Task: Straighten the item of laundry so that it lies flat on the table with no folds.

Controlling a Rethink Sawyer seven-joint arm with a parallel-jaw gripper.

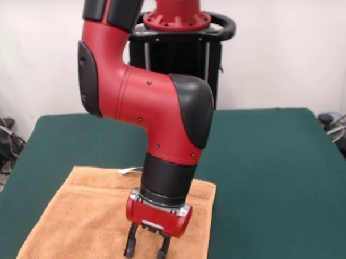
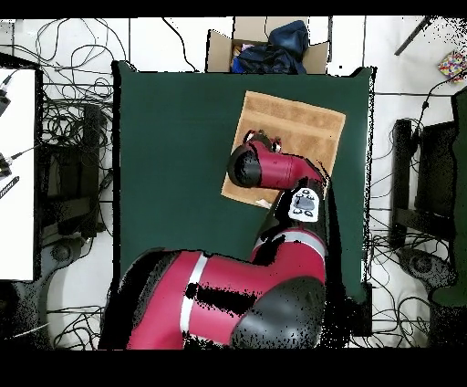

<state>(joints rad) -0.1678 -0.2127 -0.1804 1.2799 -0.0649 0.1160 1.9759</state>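
a: where is the towel (image 1: 79, 223) lying?

b: on the dark green counter (image 1: 265, 160). in the front view it sits at the lower left, running off the bottom edge of the picture. in the overhead view the towel (image 2: 301, 123) is in the upper right part of the counter (image 2: 173, 164), a little turned against the counter's edges.

a: is it flat?

b: the part that shows looks spread out as a rough square, orange-tan, with a woven band near the far edge in the front view. the arm covers part of it in both views, so i cannot speak for the whole cloth. a small white tag (image 1: 126, 170) pokes out at the far edge, just beside the arm.

a: and the tool?

b: the tool (image 1: 146, 248) hangs from the red wrist over the towel, pointing down. its two black fingers (image 1: 131, 243) stand apart with a clear gap between them, and nothing is held there. their tips are close to the cloth, but whether they touch it i cannot tell.

a: anything from above?

b: the red and black arm (image 2: 274, 169) reaches from the bottom of the picture over the towel's lower left part and hides all but the fingers of the tool. beyond the counter's top edge stands a cardboard box (image 2: 219, 46) with dark cloth in it.
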